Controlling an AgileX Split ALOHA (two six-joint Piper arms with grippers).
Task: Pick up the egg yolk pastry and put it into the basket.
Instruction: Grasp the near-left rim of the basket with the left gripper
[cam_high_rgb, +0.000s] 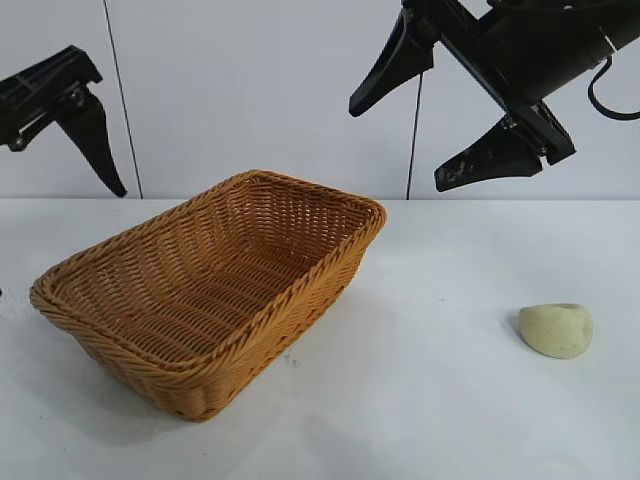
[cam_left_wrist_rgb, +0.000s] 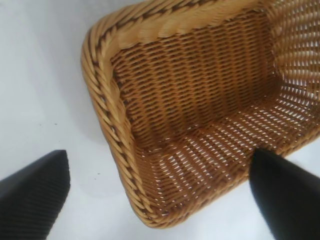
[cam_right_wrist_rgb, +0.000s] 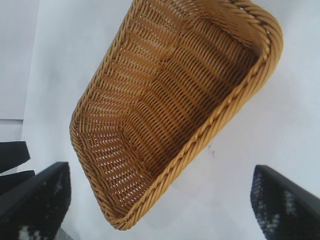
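The egg yolk pastry (cam_high_rgb: 557, 329), a small pale yellow lump with a dented top, lies on the white table at the right, apart from the basket. The orange-brown wicker basket (cam_high_rgb: 330, 262) stands at centre-left and is empty; it also shows in the left wrist view (cam_left_wrist_rgb: 107, 115) and the right wrist view (cam_right_wrist_rgb: 235, 92). My right gripper (cam_high_rgb: 440, 125) hangs open high above the table, up and to the left of the pastry. My left gripper (cam_high_rgb: 100, 150) is raised at the far left, open and empty. The pastry is out of both wrist views.
The white table (cam_high_rgb: 430, 400) has bare surface in front of and to the right of the basket. A white wall with dark vertical seams (cam_high_rgb: 118, 90) stands behind.
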